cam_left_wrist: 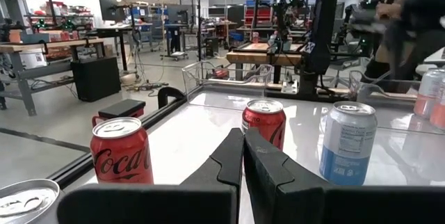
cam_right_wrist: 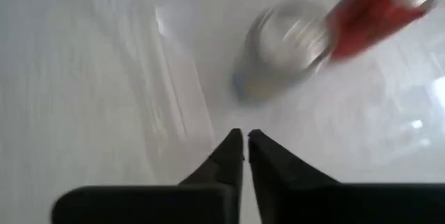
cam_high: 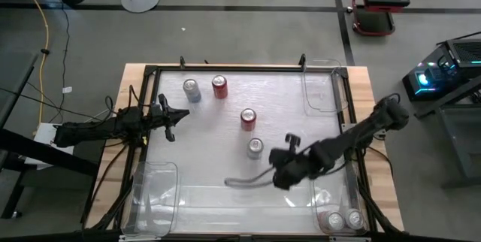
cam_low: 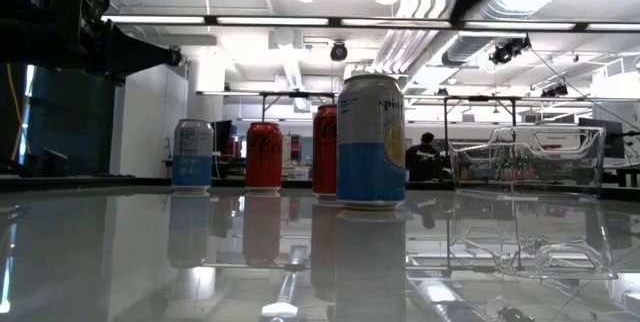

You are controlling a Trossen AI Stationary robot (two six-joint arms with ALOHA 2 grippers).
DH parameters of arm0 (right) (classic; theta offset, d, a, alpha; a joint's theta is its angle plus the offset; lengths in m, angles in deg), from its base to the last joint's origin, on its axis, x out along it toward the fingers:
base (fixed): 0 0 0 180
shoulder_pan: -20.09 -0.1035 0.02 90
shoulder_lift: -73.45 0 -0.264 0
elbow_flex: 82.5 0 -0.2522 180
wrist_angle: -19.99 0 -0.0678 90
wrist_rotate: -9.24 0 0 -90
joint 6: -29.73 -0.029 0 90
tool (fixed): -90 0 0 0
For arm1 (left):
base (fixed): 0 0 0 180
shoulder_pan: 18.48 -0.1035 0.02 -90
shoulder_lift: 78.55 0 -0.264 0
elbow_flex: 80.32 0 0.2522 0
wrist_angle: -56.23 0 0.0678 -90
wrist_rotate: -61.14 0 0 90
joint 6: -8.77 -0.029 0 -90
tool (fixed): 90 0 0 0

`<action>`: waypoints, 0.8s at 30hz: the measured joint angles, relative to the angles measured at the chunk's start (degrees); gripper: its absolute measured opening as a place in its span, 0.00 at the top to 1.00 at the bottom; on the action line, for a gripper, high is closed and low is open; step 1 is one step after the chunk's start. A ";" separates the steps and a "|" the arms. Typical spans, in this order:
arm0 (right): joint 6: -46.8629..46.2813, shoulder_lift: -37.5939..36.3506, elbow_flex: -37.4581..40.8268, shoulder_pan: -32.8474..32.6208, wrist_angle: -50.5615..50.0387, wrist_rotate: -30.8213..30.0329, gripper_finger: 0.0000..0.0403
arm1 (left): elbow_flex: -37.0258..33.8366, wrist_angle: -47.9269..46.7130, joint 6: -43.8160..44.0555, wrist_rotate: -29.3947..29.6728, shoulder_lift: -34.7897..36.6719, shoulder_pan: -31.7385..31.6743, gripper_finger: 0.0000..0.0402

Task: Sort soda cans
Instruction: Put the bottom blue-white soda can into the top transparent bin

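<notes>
Four soda cans stand upright on the white table: a silver-blue one [cam_high: 192, 89], a red one [cam_high: 219, 86], a second red one [cam_high: 248, 119] and a silver one [cam_high: 255, 148]. Two more cans [cam_high: 343, 219] stand in the clear bin at the near right corner [cam_high: 325, 197]. My left gripper [cam_high: 185, 116] is shut and empty, left of the cans, pointing at them [cam_left_wrist: 243, 140]. My right gripper [cam_high: 272, 168] is shut and empty, just right of and nearer than the silver can [cam_right_wrist: 285, 50], above the table.
An empty clear bin [cam_high: 319, 84] sits at the far right corner and another [cam_high: 154, 197] at the near left corner. A black frame [cam_high: 225, 68] runs around the table top. Open table surface lies between the cans and the near edge.
</notes>
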 joint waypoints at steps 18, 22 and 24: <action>23.06 -5.59 22.57 14.60 49.42 14.25 0.23 | 0.00 -0.63 0.08 0.00 -0.02 0.00 0.99; 25.35 -5.55 22.57 15.47 47.98 13.36 0.23 | 0.00 -0.70 0.09 -0.02 -0.02 0.00 0.99; 27.07 -5.54 22.57 15.69 47.88 11.10 0.23 | 0.00 -0.72 0.09 -0.01 -0.02 -0.02 0.99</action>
